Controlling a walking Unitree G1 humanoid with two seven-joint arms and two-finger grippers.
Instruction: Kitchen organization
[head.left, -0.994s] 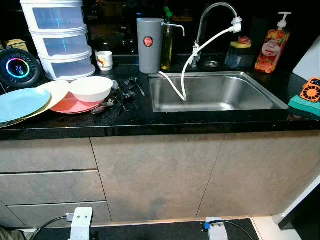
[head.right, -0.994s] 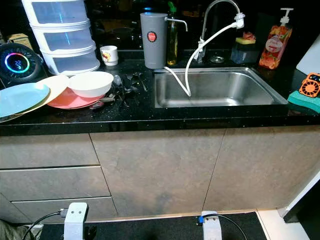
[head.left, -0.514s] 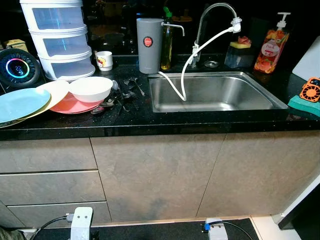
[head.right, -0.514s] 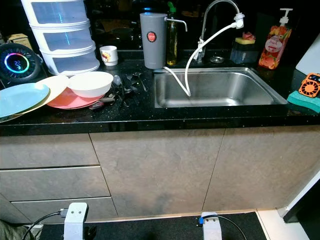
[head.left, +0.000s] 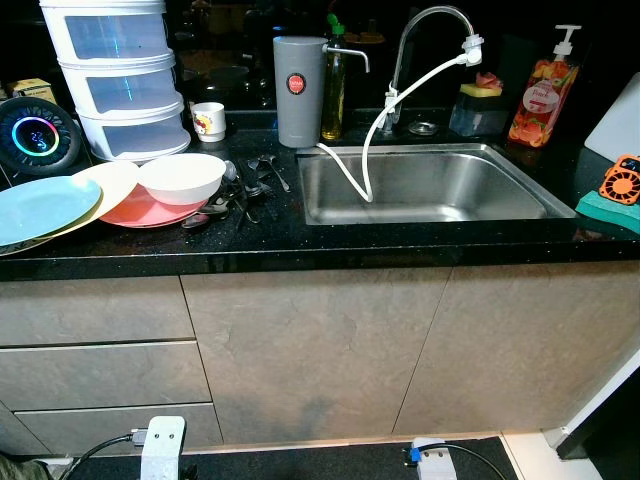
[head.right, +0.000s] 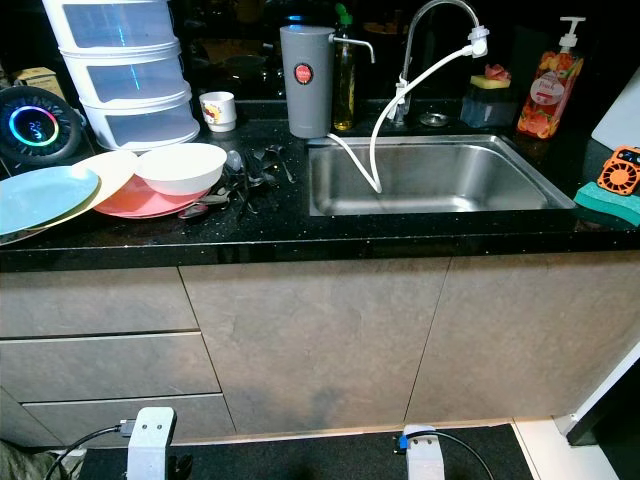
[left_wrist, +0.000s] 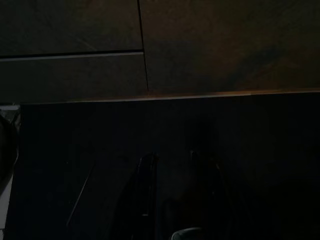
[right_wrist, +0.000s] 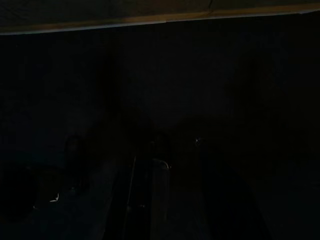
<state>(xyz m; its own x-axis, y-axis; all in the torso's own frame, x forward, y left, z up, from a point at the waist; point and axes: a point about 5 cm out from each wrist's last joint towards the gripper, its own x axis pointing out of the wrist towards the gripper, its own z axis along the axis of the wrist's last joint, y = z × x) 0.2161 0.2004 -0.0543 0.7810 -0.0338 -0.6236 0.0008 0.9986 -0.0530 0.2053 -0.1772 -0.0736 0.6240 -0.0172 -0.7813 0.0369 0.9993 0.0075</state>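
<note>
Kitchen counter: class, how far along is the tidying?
Done: nothing visibly; the sink holds no dishes. In hand: nothing; both arms hang low by the cabinet. Left: white bowl on the pink plate, other plates, cutlery loose on the counter.

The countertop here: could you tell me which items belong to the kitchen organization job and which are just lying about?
Job items:
white bowl on pink plate
cream plate
blue plate
cutlery loose beside the sink
small cup

Just there:
grey jug
soap dispenser
stacked white containers
faucet hose

Both arms hang idle.
</note>
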